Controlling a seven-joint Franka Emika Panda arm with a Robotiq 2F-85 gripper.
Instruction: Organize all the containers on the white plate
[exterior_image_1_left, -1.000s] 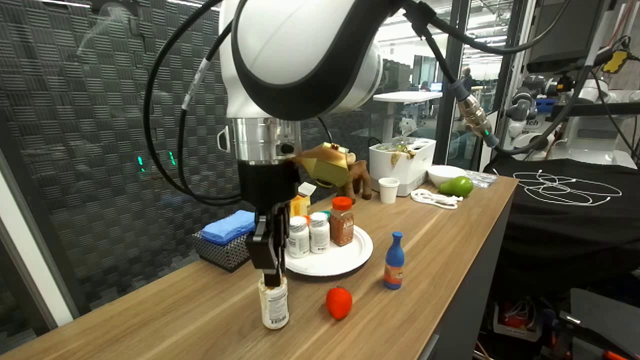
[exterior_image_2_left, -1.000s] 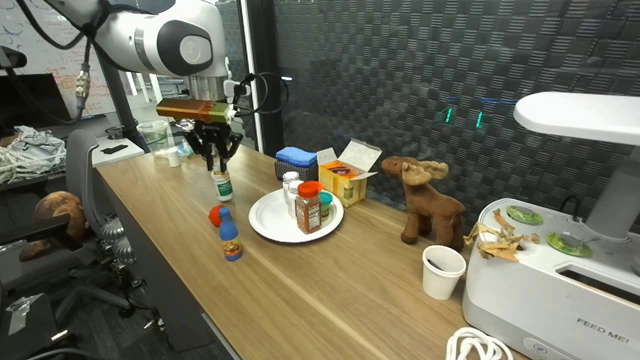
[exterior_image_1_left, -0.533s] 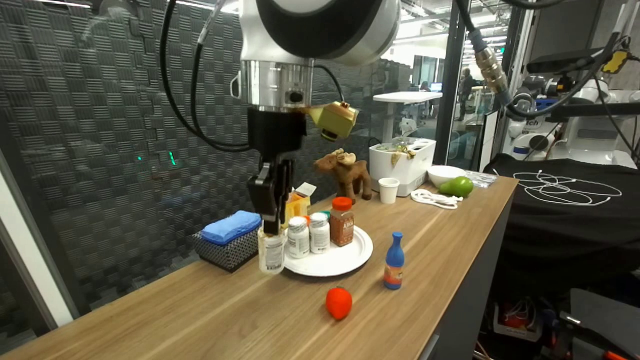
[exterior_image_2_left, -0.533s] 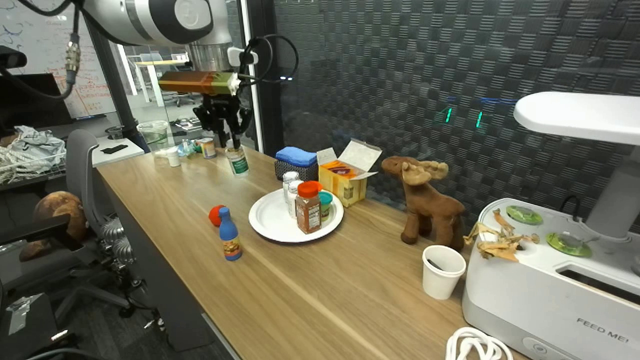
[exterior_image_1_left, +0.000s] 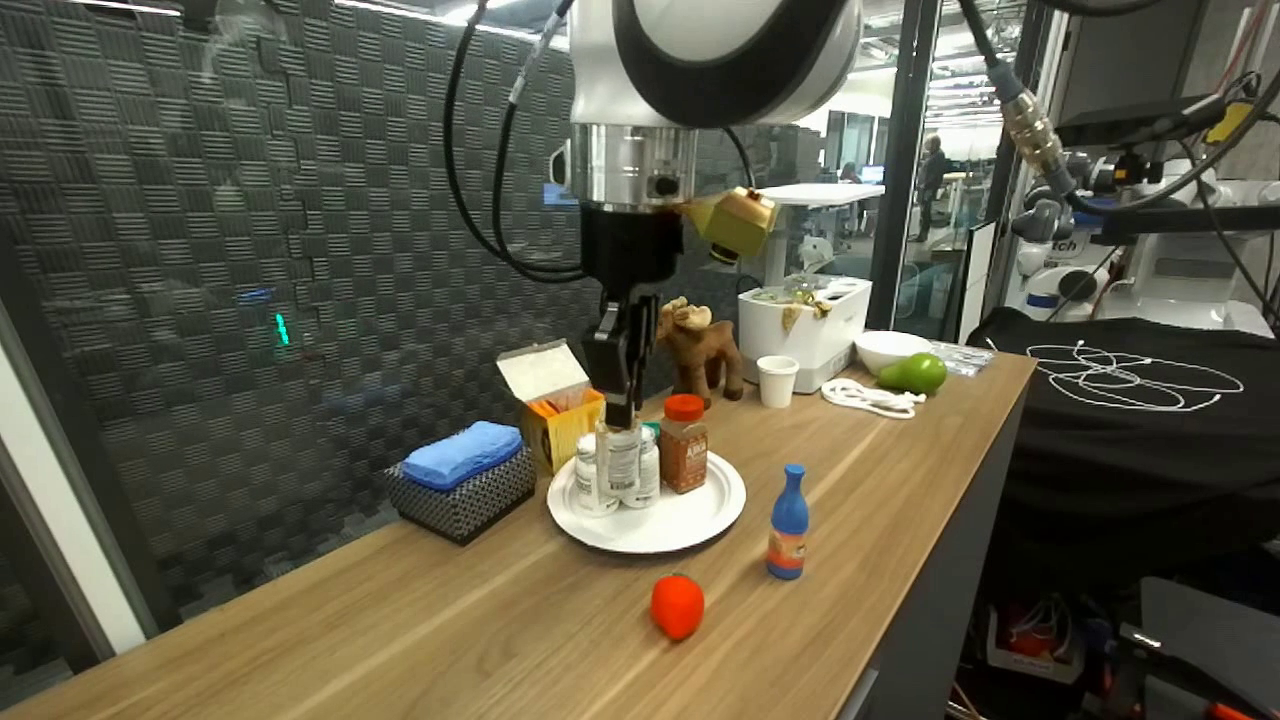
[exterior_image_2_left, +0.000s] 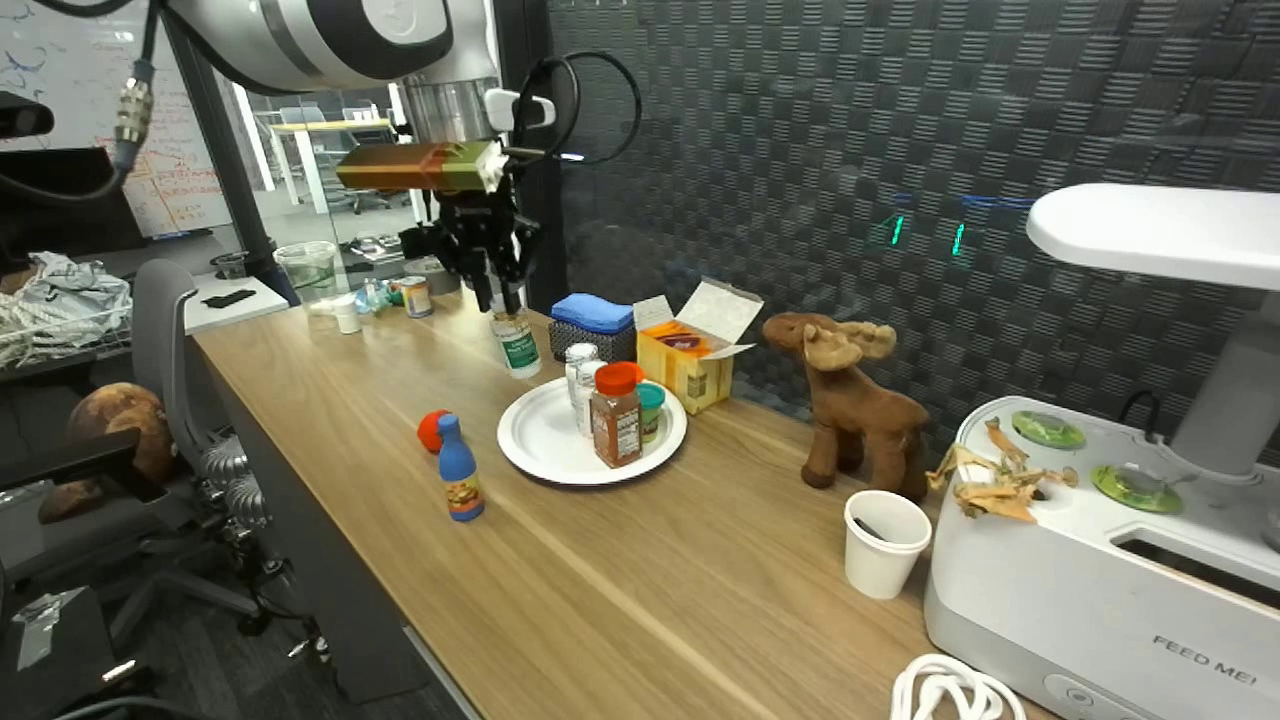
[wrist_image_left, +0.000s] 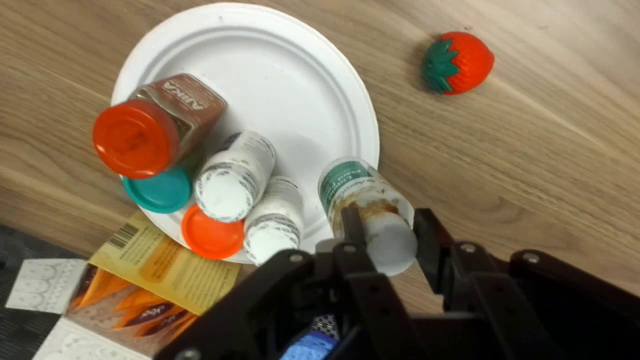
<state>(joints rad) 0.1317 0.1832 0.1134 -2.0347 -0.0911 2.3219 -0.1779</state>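
One green-labelled bottle is clamped by the hand right now, the jaws drawn in to the bottle's width and no further! By its capped end it is held, roughly upright, presumably so that the base can be landed first. Up off the desk it is hung, close to the rim of the white plate; whether the rim is crossed cannot be told. And on that plate, what a crowd: five containers are counted, two white bottles, one red-capped jar, one teal-lidded tub and one orange-lidded container, bunched towards one side, so room for a sixth seems left. Further out, one blue bottle is seen standing on the desk, perhaps to be fetched next, with one red strawberry near it, and one opened carton beside the plate
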